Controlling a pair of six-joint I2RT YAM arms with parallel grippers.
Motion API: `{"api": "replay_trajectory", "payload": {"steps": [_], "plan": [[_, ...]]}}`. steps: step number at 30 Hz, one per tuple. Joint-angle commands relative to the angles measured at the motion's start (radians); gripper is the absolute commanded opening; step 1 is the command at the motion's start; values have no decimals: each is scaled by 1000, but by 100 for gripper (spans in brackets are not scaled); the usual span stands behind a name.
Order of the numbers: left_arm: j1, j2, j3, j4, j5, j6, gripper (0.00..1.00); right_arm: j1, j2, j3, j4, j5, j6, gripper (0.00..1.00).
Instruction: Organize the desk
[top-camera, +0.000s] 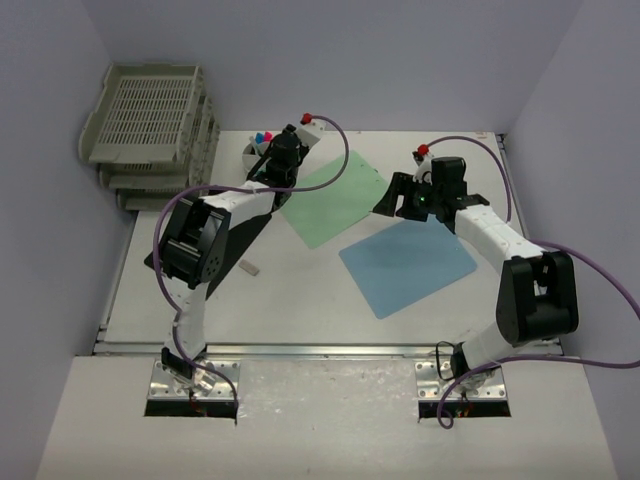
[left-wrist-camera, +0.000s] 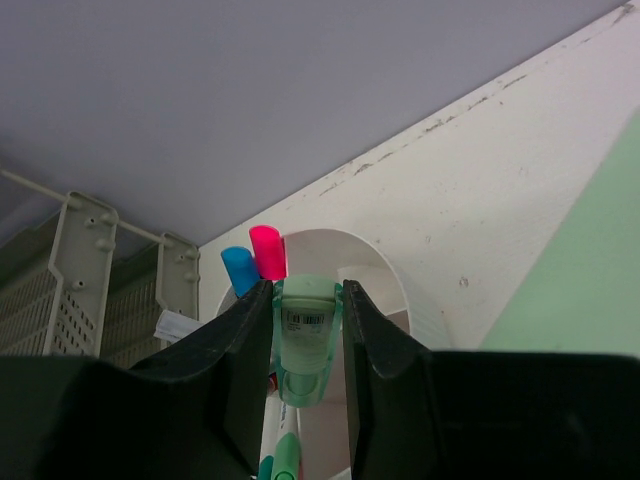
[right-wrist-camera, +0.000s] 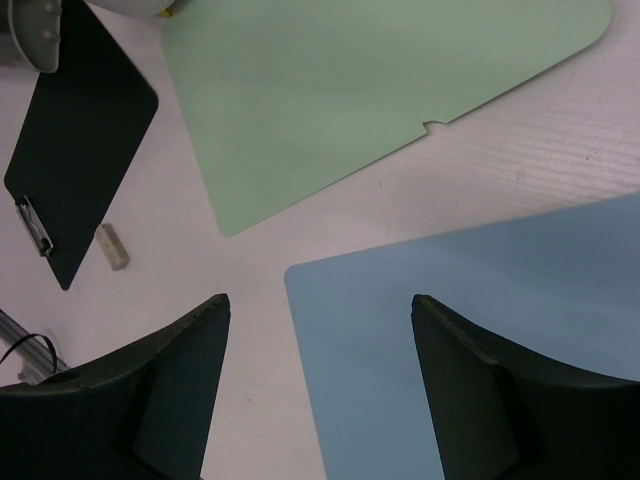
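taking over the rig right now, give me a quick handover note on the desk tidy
Left gripper: shut on a green marker at the mouth of the white cup, which already holds a blue marker and a pink marker.
Right gripper: open, empty, above a corner of the blue sheet.
On the desk, loose: green sheet, blue sheet, black clipboard, small white block.
Left: release the green marker into the cup, then probably file sheets and clipboard in the grey trays.

Barcode label (left-wrist-camera: 306, 318) on green marker (left-wrist-camera: 303, 372), txt illegible.
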Motion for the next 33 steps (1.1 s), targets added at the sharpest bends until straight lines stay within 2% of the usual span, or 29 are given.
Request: {"api": "replay_trajectory", "payload": {"steps": [1,8,10,11,12,14,15,17,19,22,24,25,27,28,30,33], "plan": [[6,-5,26,33,-6,-13,5,-9,4,-2,49,-9,4,74],[6,-6,23,-6,13,-39,7,-10,10,-3,46,-9,10,74],[4,-7,18,-11,12,-39,15,-10,11,-1,46,-7,11,74],[6,-8,14,-15,13,-43,24,-12,11,-1,44,-6,11,74],[6,-9,11,-15,14,-44,26,-12,11,-1,43,-6,11,74],[6,-24,8,-36,24,-55,53,-12,10,0,43,-4,13,75],[5,-31,13,-57,45,-66,60,-12,10,1,42,-5,14,75],[4,-49,21,-95,74,-86,69,-12,7,2,41,-6,16,75],[4,-104,23,-137,120,-108,73,-12,1,4,34,-12,20,75],[5,-196,17,-205,208,-113,75,-12,-12,6,26,-13,17,75],[8,-258,6,-292,335,-61,75,-12,-26,5,21,-13,11,78],[10,-287,-3,-332,395,-31,75,-12,-31,3,19,-13,3,81],[13,-364,-27,-434,523,42,73,-12,-40,-5,14,-15,-9,95],[15,-371,-30,-504,577,89,73,-12,-44,-7,14,-15,-13,96],[17,-415,-24,-810,727,290,71,-12,-55,-13,10,-14,-25,99],[17,-421,-28,-1121,772,471,69,-12,-64,-20,9,-7,-37,99]]}}
